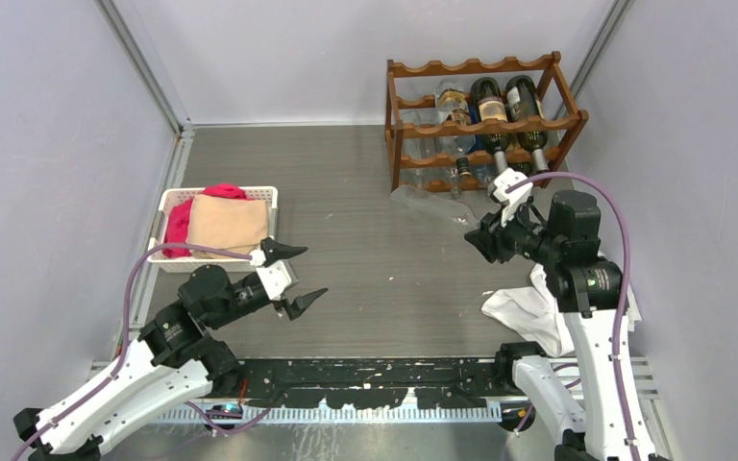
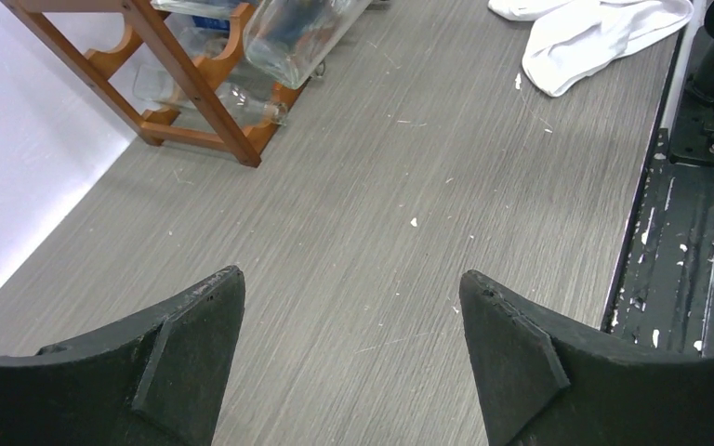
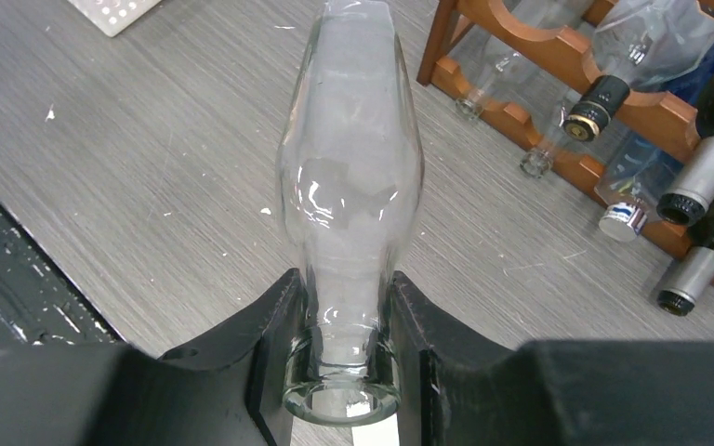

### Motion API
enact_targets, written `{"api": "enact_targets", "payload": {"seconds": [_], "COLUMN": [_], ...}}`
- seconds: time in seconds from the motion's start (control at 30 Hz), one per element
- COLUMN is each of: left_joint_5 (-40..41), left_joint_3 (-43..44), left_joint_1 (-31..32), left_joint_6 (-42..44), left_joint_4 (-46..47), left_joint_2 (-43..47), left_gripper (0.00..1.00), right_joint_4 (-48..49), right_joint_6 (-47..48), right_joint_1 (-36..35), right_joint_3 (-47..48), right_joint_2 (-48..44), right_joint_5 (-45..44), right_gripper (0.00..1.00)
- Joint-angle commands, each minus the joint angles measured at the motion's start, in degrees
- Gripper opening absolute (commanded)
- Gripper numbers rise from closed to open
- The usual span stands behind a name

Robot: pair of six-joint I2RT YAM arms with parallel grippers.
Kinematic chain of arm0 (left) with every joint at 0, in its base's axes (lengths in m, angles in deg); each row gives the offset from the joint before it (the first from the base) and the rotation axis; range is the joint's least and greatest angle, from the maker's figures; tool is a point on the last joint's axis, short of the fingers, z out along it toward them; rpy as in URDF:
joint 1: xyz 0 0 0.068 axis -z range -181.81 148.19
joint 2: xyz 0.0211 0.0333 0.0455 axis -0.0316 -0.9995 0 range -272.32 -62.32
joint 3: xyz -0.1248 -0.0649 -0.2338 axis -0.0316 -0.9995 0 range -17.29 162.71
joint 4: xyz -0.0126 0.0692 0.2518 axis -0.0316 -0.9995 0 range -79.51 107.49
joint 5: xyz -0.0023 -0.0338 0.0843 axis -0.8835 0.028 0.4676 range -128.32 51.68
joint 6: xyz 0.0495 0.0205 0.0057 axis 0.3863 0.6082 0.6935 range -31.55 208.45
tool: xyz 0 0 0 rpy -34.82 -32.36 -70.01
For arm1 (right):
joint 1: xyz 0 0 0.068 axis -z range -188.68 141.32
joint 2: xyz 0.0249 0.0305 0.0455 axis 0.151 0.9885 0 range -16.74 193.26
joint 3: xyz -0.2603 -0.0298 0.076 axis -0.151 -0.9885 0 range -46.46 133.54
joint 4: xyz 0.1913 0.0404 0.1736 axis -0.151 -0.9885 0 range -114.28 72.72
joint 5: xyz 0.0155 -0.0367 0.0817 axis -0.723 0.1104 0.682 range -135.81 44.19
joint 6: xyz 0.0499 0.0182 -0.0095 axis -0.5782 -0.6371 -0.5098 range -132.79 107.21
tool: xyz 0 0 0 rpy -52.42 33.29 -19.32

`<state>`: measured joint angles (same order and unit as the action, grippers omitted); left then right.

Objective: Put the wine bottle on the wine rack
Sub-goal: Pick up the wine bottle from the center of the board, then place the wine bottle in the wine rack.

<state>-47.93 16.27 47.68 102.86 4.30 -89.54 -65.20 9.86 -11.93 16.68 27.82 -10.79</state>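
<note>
1. Wine bottle [image 3: 349, 186]: clear glass and off the table. It points base-first at the lower left front corner of the wine rack [image 1: 476, 67].
2. Right gripper [image 3: 339, 302]: pinches the bottle's neck just above the mouth, on the near side of the rack.
3. Left gripper [image 1: 298, 279]: fingers spread wide around nothing, well to the rack's left and nearer than it.
4. Other bottles [image 1: 490, 101] lie on the rack's tiers, necks toward the arms.

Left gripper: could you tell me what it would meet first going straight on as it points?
Likely the clear bottle by the wine rack or the right gripper holding it, as the left gripper points nearly level and they lie roughly ahead.
</note>
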Motion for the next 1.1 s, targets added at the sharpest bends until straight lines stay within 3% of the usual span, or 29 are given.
{"api": "enact_targets", "payload": {"seconds": [0.0,0.37,1.07], "left_joint_5": [1.1,1.0,2.9], "left_joint_3": [0.6,1.1,1.0], "left_joint_1": [0.0,0.0,0.0], "left_joint_6": [1.5,2.6,3.2], "left_joint_4": [-1.7,-3.5,-3.1], "left_joint_2": [1.0,0.1,-2.0], "left_gripper": [0.85,0.85,0.85], "right_joint_4": [11.6,26.4,51.4], "right_joint_6": [-5.4,-11.5,-18.4], "right_joint_1": [0.2,0.2,0.0], "right_joint_3": [-2.6,-8.9,-18.5], "right_joint_2": [-3.1,-3.4,1.5], "right_joint_5": [-2.5,-9.3,-12.8], "right_gripper": [0.01,0.01,0.01]}}
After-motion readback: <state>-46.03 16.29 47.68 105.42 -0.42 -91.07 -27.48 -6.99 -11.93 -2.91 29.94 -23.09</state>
